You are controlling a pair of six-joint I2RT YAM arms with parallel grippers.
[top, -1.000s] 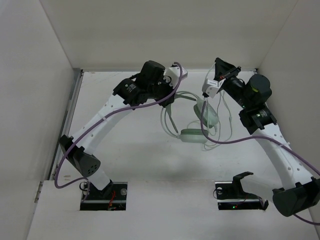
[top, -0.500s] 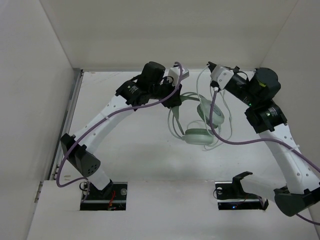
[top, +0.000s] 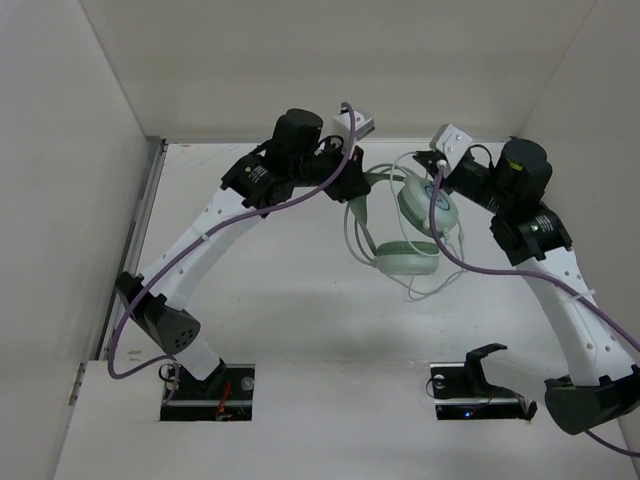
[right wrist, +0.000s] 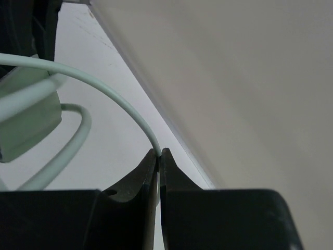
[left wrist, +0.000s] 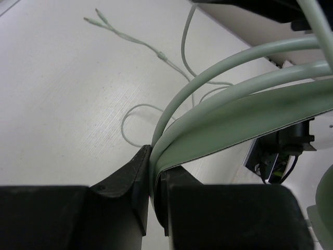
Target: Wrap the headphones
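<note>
The mint-green headphones (top: 405, 258) hang above the table between the two arms, one cup (top: 428, 210) near the right arm. My left gripper (top: 350, 182) is shut on the headband (left wrist: 234, 122), pinched between its jaws in the left wrist view. My right gripper (top: 432, 168) is shut on the thin whitish cable (right wrist: 112, 96), which arcs out from its fingertips. The cable loops (top: 432, 285) trail down to the table. Its forked end (left wrist: 101, 21) lies on the table in the left wrist view.
White walls enclose the table on the left, back and right; the back wall (right wrist: 234, 78) is close to my right gripper. A black bracket (top: 482, 362) stands near the right arm's base. Purple arm cables (top: 470, 280) hang along both arms.
The left gripper has moved right and toward the back, lifting the headphones with it. The right gripper has turned and lowered the cable a little near the back wall.
</note>
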